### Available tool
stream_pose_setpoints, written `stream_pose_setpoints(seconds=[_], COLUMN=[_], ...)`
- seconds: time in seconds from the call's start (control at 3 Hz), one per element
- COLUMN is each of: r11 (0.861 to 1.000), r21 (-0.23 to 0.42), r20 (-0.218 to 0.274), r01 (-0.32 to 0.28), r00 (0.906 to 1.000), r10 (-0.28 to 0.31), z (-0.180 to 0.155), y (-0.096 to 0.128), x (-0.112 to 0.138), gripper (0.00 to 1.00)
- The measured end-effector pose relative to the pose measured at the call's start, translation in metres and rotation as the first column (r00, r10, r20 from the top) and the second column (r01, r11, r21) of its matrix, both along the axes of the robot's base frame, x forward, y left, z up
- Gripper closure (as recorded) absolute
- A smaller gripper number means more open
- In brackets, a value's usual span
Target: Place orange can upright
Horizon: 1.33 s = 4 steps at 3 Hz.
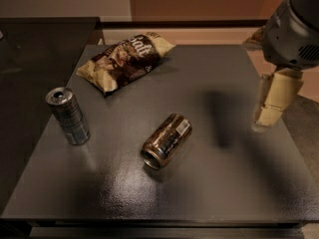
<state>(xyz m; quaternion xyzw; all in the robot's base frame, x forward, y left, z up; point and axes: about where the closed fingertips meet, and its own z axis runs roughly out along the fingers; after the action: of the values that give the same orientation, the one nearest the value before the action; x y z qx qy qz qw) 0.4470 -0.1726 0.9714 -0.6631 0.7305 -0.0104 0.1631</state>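
The orange can (167,141) lies on its side near the middle of the dark table (209,193), its open silver end facing the front left. It is a shiny copper-brown can with pale markings. My gripper (271,114) hangs at the table's right edge, to the right of the can and well apart from it, with the grey arm housing (294,26) above it. It holds nothing that I can see. Its shadow falls on the table between it and the can.
A slimmer silver-blue can (68,115) stands upright near the left edge. A brown-and-white snack bag (124,59) lies at the back left. A darker counter (35,49) adjoins the table on the left.
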Motion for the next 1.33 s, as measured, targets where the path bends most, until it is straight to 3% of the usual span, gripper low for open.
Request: stream_pose_setpoints(seconds=[0.33, 0.67, 1.0, 1.33], r11=[0.989, 0.945, 0.861, 0.757], r21=[-0.01, -0.035, -0.085, -0.141], r20=[0.024, 0.047, 0.051, 0.023], r01=[-0.144, -0.324, -0.501, -0.638], r00=[0.9892, 0.9444, 0.8611, 0.7626], r10=[0.145, 0.326, 0.506, 0.646], z=[-0.008, -0.018, -0.027, -0.035], y=[0.034, 0.068, 0.102, 0.132], x=[-0.004, -0.017, -0.038, -0.055], gripper=[0.0, 0.0, 0.0, 0.0])
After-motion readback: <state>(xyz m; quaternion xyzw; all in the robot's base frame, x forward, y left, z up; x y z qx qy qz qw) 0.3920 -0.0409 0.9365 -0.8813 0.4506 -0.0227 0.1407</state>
